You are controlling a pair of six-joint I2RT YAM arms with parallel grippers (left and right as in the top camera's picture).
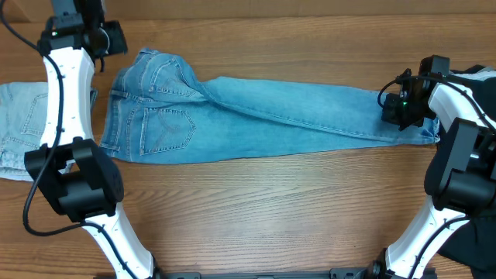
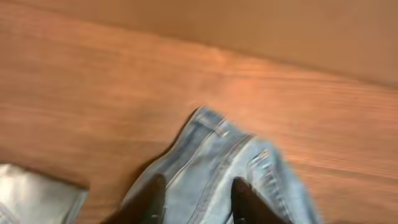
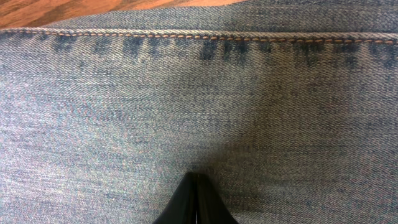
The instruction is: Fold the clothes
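the wooden desk (image 1: 256, 201) runs under everything. the medium-blue jeans (image 1: 263, 116) lie flat across its far half, legs laid together. the waist is toward the far left corner, a back pocket (image 1: 167, 128) faces up, and the hems reach almost to the right edge. a paler pair of jeans (image 1: 19, 128) lies at the left edge, just beside the waist. my right gripper (image 3: 196, 202) is down on the leg end by the right edge. its fingers are clenched tip to tip on the denim, and a stitched leg seam is just beyond them. my left gripper (image 2: 199, 198) hangs near the far left corner above the waistband. its fingers (image 2: 152, 198) are spread and released, and that view is blurred.
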